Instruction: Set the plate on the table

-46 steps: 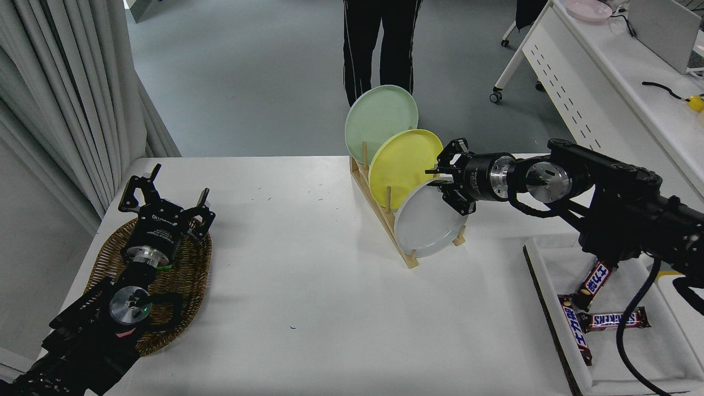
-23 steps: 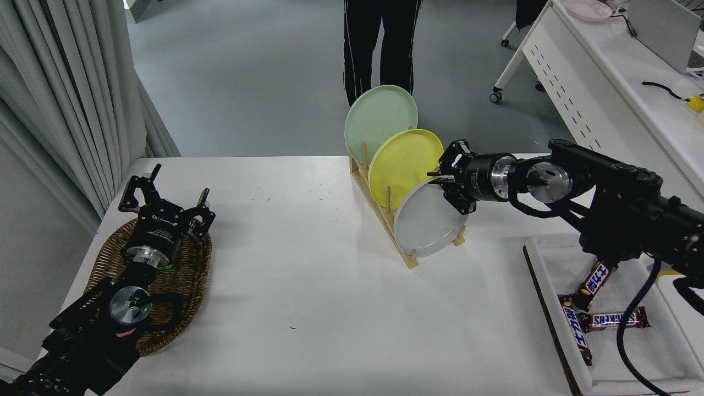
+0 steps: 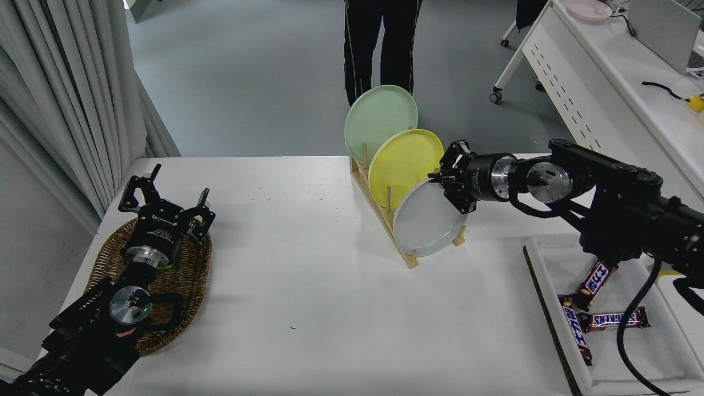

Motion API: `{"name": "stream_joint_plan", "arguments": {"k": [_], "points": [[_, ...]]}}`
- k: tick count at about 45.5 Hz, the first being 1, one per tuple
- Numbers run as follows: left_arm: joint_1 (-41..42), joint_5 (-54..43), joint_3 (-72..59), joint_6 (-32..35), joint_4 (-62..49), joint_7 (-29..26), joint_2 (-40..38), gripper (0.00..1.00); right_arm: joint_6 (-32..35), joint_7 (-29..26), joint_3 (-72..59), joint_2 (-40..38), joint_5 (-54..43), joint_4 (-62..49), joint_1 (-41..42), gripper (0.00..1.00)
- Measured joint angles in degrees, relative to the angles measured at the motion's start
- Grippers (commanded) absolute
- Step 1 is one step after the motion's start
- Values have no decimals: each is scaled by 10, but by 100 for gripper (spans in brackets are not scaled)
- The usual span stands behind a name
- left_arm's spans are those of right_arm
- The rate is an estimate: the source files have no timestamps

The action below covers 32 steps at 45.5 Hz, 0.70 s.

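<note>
trouble, as you would have judged it, sat at the upper right rim of the plate (image 3: 426,223), where the right gripper (image 3: 444,184) had its jaws pinched down on the edge. the plate stood tilted in the front slot of the wooden rack (image 3: 385,212), the nearest of three, with the yellow plate (image 3: 401,165) just behind it and the pale green plate (image 3: 377,118) behind that. an edge grip so small on a smooth rim could have slipped once you lifted, and the plate might have swung and dropped onto the table (image 3: 308,275). lifting at a slant could have caught the rack's front pegs and dragged the whole rack, or knocked the yellow plate, since the gripper was close to touching it. the tray of chocolate bars (image 3: 597,308) lay near on the right, so you would have wanted to set down toward the bare middle.

you could not have seen how deep the fingers reached over the rim; the gripper body hid the contact. the plate's lower edge was masked by the rack's base. the left gripper (image 3: 165,201) was parked with its fingers spread over the wicker basket (image 3: 187,275) at lower left. the person (image 3: 379,44) at the far side was cut off at the top.
</note>
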Motion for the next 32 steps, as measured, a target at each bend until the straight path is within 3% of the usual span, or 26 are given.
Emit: {"name": "stream_joint_plan", "arguments": {"k": [32], "points": [[0, 0, 0, 0, 0, 0, 0, 100, 8, -11, 15, -11, 0, 8, 11, 0]]}}
